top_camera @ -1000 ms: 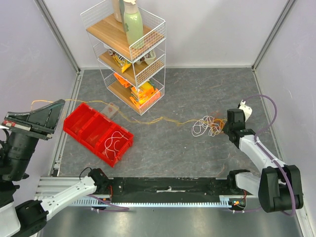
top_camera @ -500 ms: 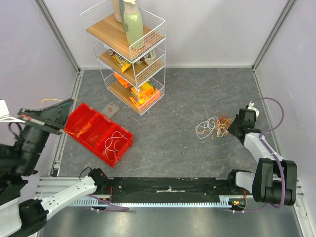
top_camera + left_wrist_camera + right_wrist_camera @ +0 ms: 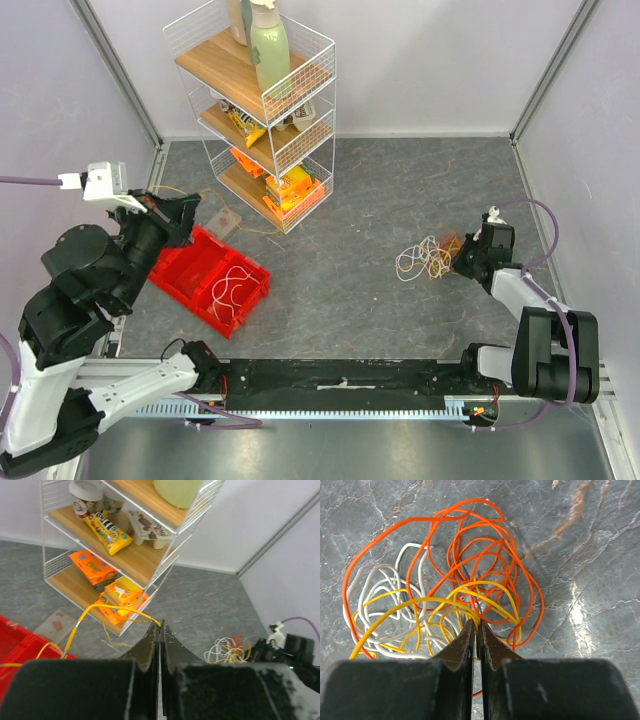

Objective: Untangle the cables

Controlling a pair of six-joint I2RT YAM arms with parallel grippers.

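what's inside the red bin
A coiled white cable lies in the red bin's right-end compartment. The left arm covers only the far-left corner; the rest looks empty.

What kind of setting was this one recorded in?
Probably a lab robot test cell: pale panel walls on metal posts box in a grey tabletop, with staged props like a wire snack shelf and red bin.
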